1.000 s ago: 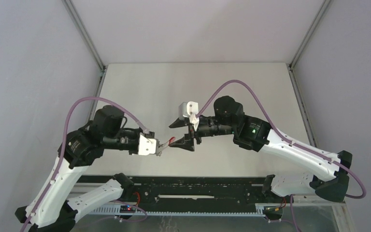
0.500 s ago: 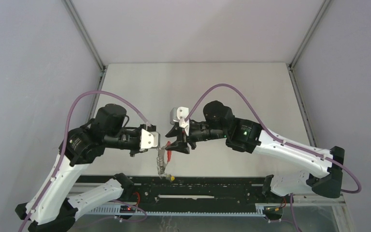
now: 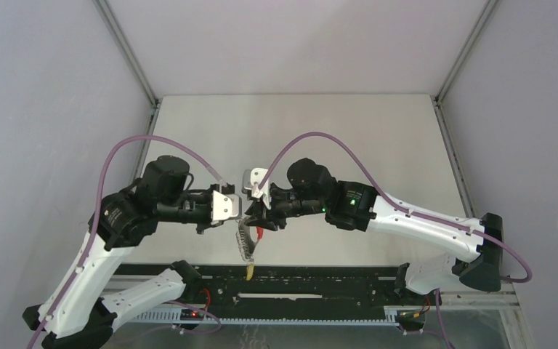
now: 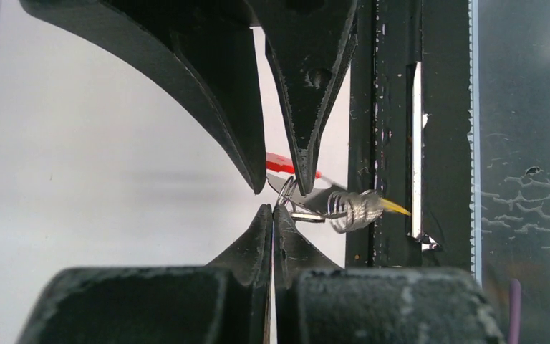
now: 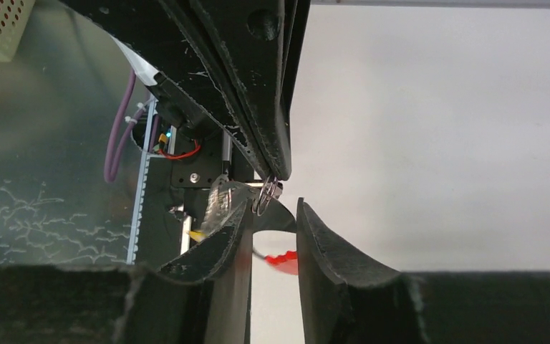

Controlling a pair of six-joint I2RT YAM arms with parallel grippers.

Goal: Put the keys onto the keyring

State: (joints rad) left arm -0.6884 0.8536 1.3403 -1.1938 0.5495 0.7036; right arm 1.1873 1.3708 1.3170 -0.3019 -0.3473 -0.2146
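Keyring (image 3: 246, 243) held in mid-air over the near edge of the counter (image 3: 349, 131), between your two arms. Compared with a second ago, the right gripper (image 5: 274, 208) has come down a little and stands tip to tip with the left gripper (image 4: 273, 211). The bunch, then tucked up between them, now dangles below the tips. Its wire rings (image 4: 349, 208) trail downward in a chain. The yellow-tagged key (image 3: 248, 273) hangs lowest, over the black rail (image 3: 320, 280), and appears to be threaded on already.

Left jaws are clenched, pinching one of the rings at their very tips. Right jaws stand a little apart with the red band (image 5: 282, 259) lying in the gap. They do not grip it yet. The black-tagged key cannot be made out.

Judgement: with both arms now at the bunch, you are placed to steady it and work a ring open for the next key. The thin pinch on the wire looks like the weak point, and a slip there could drop the whole bunch.
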